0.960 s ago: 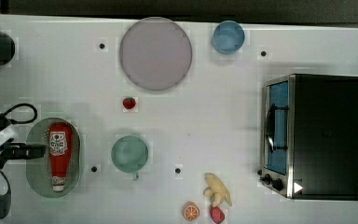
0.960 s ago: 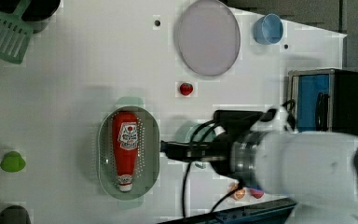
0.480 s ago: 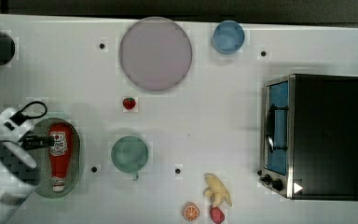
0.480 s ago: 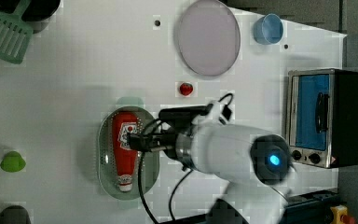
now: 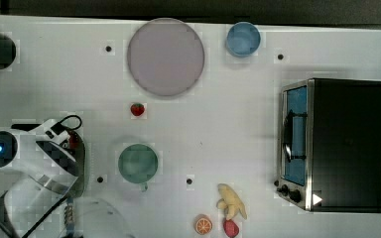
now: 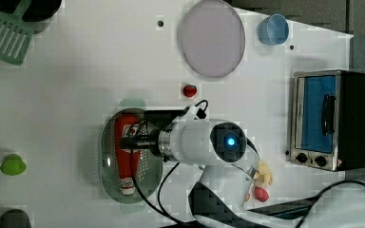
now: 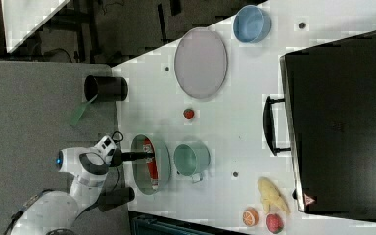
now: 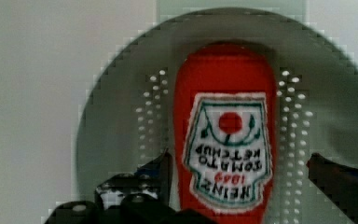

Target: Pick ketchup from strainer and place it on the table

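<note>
The ketchup (image 8: 226, 135) lies flat in the strainer (image 6: 108, 164), cap towards the left view's bottom; the gripper (image 8: 237, 182) stands wide, fingers on either side of the labelled body; the plump fabric toy bottle looks light, soft and somewhat squeezable, so its broad middle seems the best hold; the pale green basin is perforated; the table (image 5: 218, 124) is flat white.

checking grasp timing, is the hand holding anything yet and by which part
Nothing is held. The hand is open, one finger on each side of the ketchup bottle at its label, which lies in the strainer.
</note>
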Action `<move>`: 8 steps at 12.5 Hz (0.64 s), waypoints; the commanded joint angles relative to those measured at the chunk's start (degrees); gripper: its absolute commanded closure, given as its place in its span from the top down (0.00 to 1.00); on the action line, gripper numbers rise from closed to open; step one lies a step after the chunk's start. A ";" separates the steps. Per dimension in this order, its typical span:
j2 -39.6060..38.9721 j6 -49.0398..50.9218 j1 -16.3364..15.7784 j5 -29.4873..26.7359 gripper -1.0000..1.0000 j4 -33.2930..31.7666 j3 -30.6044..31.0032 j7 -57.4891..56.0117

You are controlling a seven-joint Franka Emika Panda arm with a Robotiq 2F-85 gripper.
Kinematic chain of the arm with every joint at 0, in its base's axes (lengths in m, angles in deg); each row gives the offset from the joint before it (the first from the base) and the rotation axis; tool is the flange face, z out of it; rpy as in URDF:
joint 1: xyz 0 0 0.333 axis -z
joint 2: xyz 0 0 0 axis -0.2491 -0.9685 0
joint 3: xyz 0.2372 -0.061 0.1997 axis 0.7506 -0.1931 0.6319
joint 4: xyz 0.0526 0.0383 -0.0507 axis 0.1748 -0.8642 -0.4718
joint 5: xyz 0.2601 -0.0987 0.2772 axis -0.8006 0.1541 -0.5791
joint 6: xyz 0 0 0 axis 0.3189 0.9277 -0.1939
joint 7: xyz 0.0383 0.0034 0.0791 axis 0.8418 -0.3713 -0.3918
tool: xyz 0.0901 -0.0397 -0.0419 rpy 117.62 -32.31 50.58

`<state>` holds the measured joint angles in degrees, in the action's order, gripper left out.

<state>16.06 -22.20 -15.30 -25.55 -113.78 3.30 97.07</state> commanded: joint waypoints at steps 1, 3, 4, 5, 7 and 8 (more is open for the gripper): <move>-1.35 -5.13 -1.32 4.59 1.00 0.56 -1.15 8.60; -3.95 -6.76 -2.28 6.29 1.00 1.14 -2.43 11.32; -4.90 -7.02 -2.89 6.91 1.00 1.63 -3.12 11.43; -5.67 -7.33 -3.46 7.08 0.96 2.08 -3.74 11.44; -5.96 -8.09 -3.94 7.07 0.71 2.50 -4.44 11.43; -5.73 -8.03 -3.94 7.07 0.60 2.45 -4.37 11.43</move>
<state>9.99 -30.32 -18.58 -18.85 -113.11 -1.18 104.80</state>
